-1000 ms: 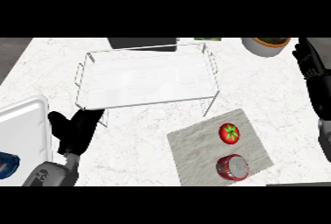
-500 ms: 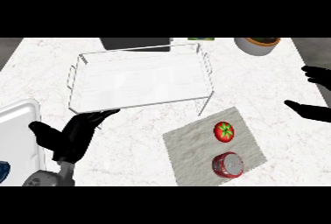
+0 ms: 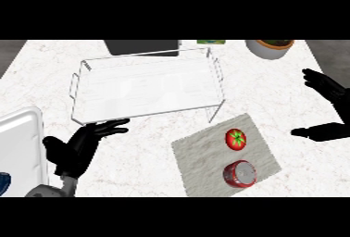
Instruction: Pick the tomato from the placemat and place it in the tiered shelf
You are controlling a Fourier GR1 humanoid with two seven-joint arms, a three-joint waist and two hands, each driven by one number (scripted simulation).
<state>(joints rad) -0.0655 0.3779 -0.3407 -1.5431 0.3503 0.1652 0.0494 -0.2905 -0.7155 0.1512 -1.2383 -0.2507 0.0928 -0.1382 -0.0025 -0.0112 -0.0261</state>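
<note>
Left hand (image 3: 78, 148): open, fingers spread, over the marble counter (image 3: 137, 157) at lower left, just beside a white tray (image 3: 21, 139).
Red round container (image 3: 240, 173): on the near end of the grey placemat (image 3: 202, 159).
Tomato (image 3: 235, 139): on the placemat, just beyond the container, apart from both hands.
Right hand (image 3: 327, 88): open at the right edge, thumb and fingers wide apart, holding nothing.
Tiered shelf (image 3: 147, 85): wire frame, beyond the placemat.
Far edge: white pot (image 3: 272, 47), dark box (image 3: 142, 46).
</note>
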